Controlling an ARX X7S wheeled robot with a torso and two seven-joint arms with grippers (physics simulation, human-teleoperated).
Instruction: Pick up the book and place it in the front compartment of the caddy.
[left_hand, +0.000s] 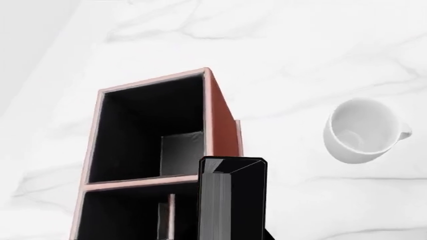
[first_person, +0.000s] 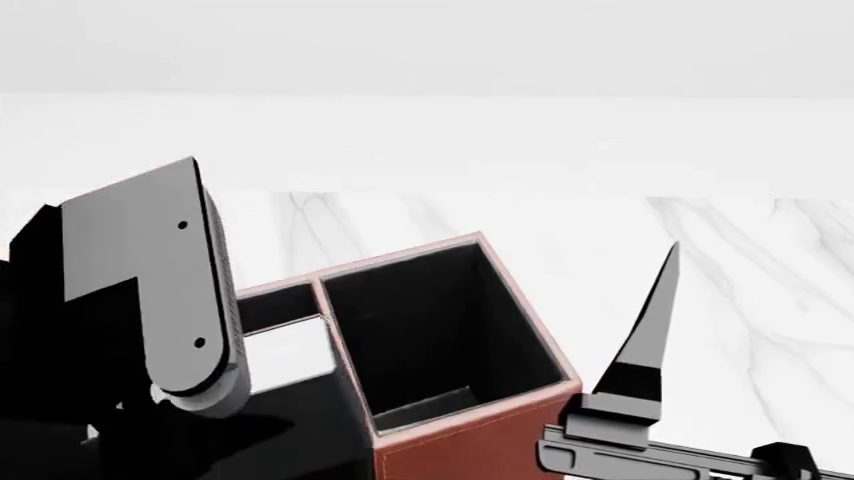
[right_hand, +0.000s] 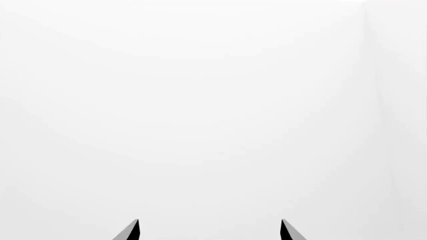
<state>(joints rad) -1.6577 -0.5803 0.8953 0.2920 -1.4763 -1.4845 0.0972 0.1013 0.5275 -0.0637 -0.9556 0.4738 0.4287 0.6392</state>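
The black book (left_hand: 233, 200) with its grey page edge stands out from the bottom of the left wrist view, held above the caddy (left_hand: 220, 115). The book's free end hangs over the caddy's reddish side wall, near the pink divider between two black compartments. My left gripper is shut on the book, and the book hides its fingers. In the head view the caddy (first_person: 461, 440) sits low in the middle, with the left arm (first_person: 147, 290) covering its left part. My right gripper (right_hand: 208, 225) is open with nothing between its fingers, and it points up beside the caddy.
A white mug (left_hand: 363, 131) stands on the white marble table (left_hand: 300, 50) a short way from the caddy. One right fingertip (first_person: 657, 320) rises just right of the caddy's front corner. A pale wall runs behind the table.
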